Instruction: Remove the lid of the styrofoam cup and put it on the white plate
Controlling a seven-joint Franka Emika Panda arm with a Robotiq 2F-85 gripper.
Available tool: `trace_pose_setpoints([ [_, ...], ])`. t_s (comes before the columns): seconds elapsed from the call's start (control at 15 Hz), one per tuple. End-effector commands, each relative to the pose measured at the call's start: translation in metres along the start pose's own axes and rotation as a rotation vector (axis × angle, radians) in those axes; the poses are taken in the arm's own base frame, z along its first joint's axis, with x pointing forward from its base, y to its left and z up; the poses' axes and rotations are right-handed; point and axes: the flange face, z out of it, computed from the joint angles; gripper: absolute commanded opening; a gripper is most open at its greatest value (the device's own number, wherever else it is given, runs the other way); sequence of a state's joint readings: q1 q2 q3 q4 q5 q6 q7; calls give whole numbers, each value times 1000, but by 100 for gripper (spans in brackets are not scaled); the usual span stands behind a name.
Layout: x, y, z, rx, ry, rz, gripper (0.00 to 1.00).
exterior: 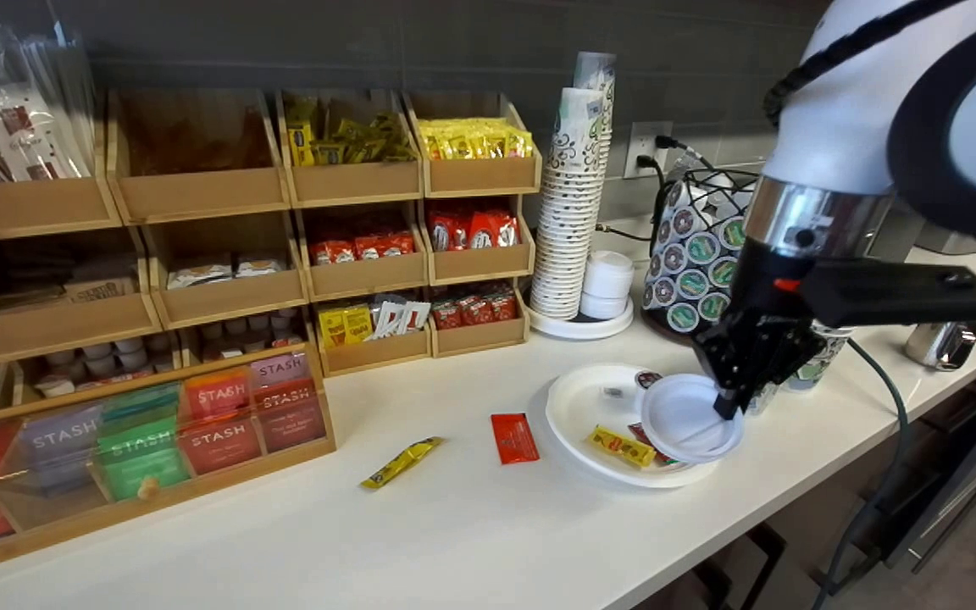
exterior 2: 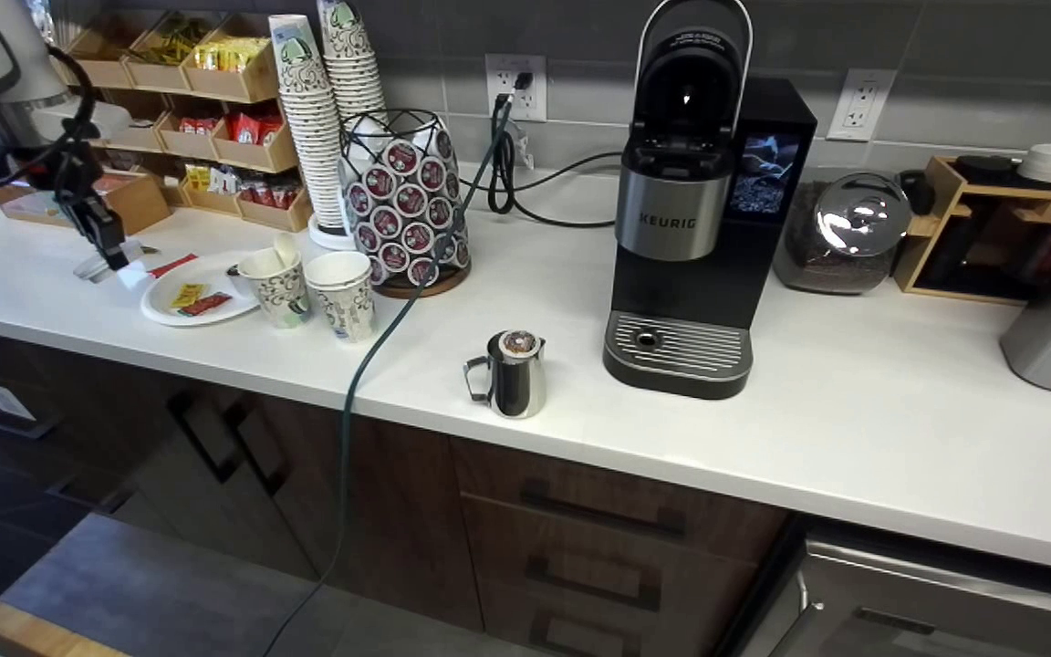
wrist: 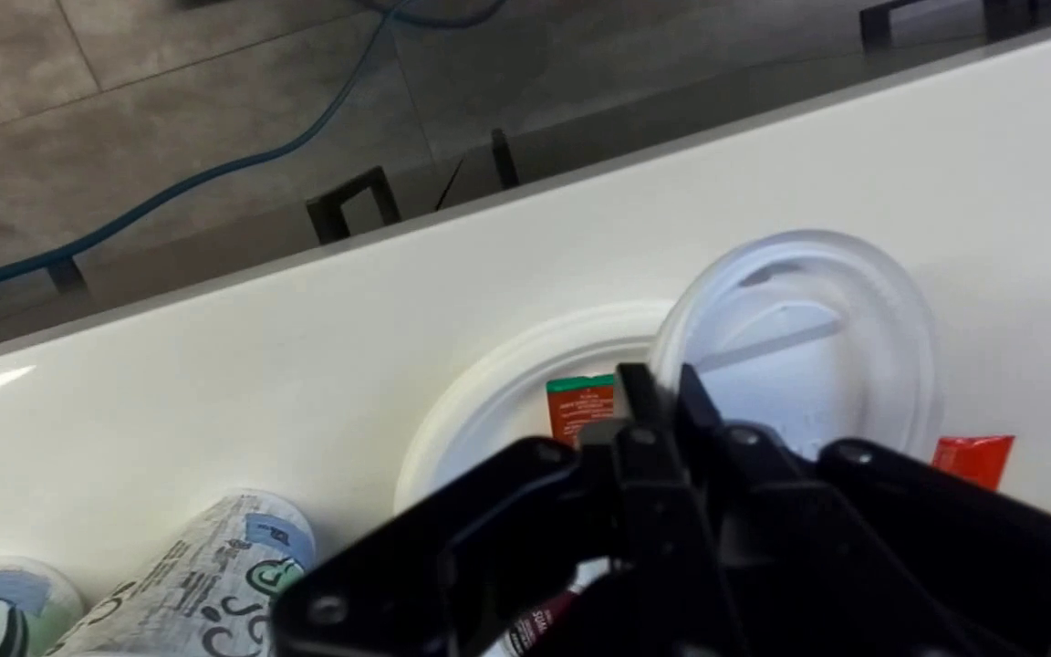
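The gripper (wrist: 662, 374) pinches the rim of a round white lid (exterior: 683, 415) and holds it tilted; in the wrist view the lid overlaps the edge of the white plate (exterior: 575, 419), though I cannot tell whether they touch; a yellow packet (exterior: 621, 446) and a red packet (exterior 2: 204, 305) lie on the plate; a printed paper cup (exterior 2: 284, 297) stands just beside it on the surface (exterior: 454, 542)

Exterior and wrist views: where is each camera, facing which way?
In an exterior view: raised, looking down at bins and plate; arm and end effector at frame right.
In an exterior view: raised before counter, facing coffee maker; arm and end effector at frame left.
Wrist view: arm-mounted, facing down over lid, plate and floor; end effector at bottom.
Both exterior views share the plate and bins.
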State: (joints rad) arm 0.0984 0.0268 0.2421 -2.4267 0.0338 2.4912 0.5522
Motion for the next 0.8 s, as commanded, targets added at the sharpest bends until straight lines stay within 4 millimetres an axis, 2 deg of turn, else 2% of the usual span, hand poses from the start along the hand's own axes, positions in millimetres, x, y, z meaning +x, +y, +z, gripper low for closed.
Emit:
trace_pose_setpoints([
  [0.0, 48, -11, 37, -73, 40, 81, 2],
  [0.2, 77, -12, 49, -92, 24, 145, 2],
  [0.33, 83, -22, 56, -90, 2, 127, 2],
  [0.4, 83, -28, 60, -90, -29, 112, 32],
  [0.47, 84, -30, 62, -98, -45, 107, 32],
  [0.6, 85, -24, 48, -89, -72, 119, 46],
  [0.73, 75, 5, 7, -32, -103, 139, 62],
])
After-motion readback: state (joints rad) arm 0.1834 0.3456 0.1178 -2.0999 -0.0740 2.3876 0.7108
